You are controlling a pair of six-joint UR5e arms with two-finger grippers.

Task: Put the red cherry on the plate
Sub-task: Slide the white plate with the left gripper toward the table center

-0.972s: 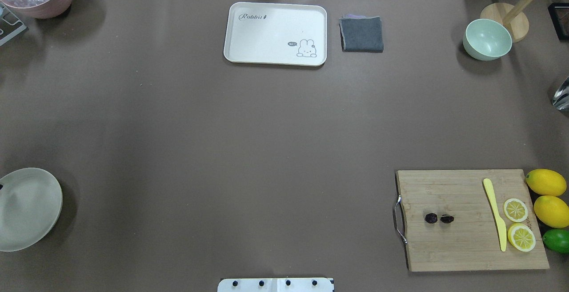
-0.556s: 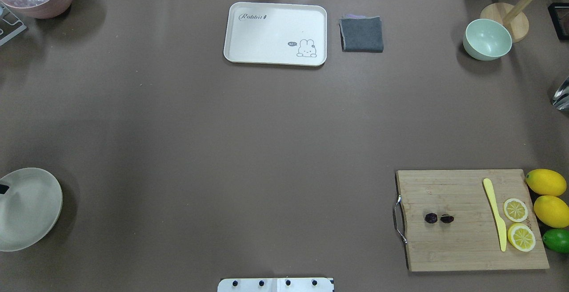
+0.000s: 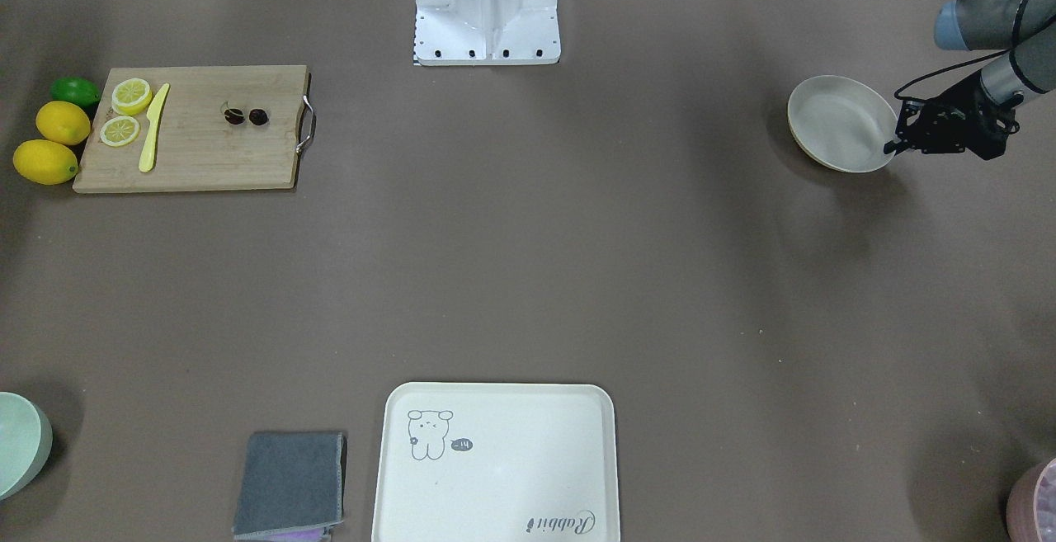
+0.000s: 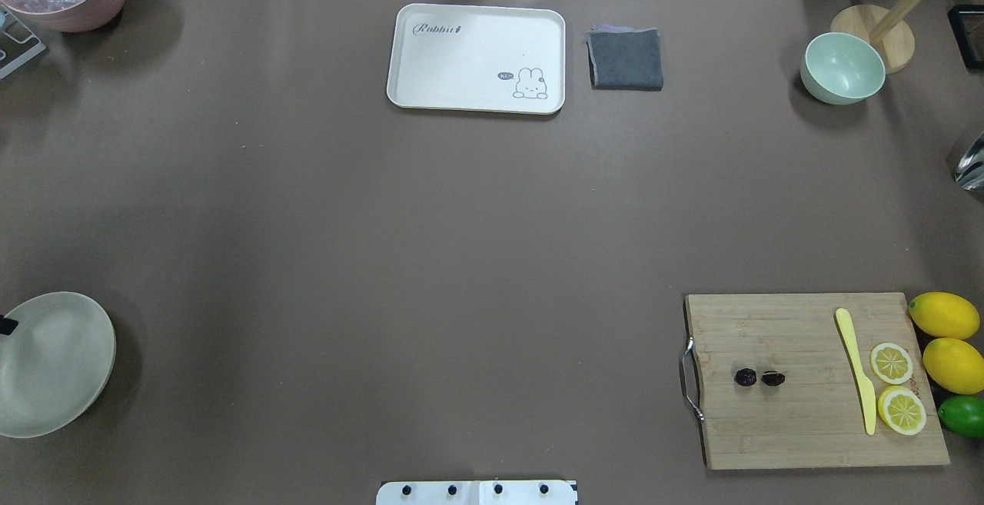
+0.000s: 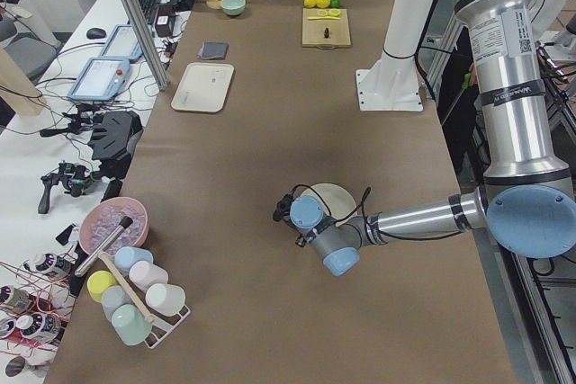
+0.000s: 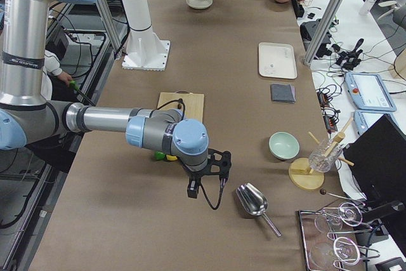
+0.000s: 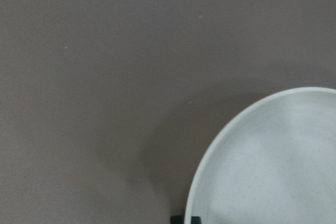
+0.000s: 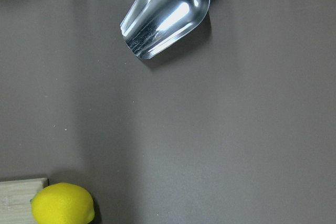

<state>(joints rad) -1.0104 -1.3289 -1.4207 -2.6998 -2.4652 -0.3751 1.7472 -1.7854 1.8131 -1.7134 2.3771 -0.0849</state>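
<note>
Trouble is to be expected first at the plate (image 4: pixel 58 367). Its rim is straddled by the fingertips of the left gripper (image 3: pixel 893 146) and appears to be clenched between them. Held by one edge only, the dish could be tipped, or could slip free if dragged or raised quickly. The red cherry (image 4: pixel 759 377) is found on the wooden cutting board (image 4: pixel 807 420), well apart from the plate, at the opposite end of the table. As a tiny round pair, it could be rolled or knocked off the board by a poorly centred pinch. The right gripper (image 6: pixel 206 188) is hung above bare table near the metal scoop (image 8: pixel 165 17); it is fully open. Between board and plate a broad stretch of bare brown cover is offered. The plate is set close to the table's left end and is partly cut off in the overhead view. The cherry is flanked by the board's metal handle (image 4: pixel 689 380) and the yellow knife (image 4: pixel 857 370), each apart from it.
</note>
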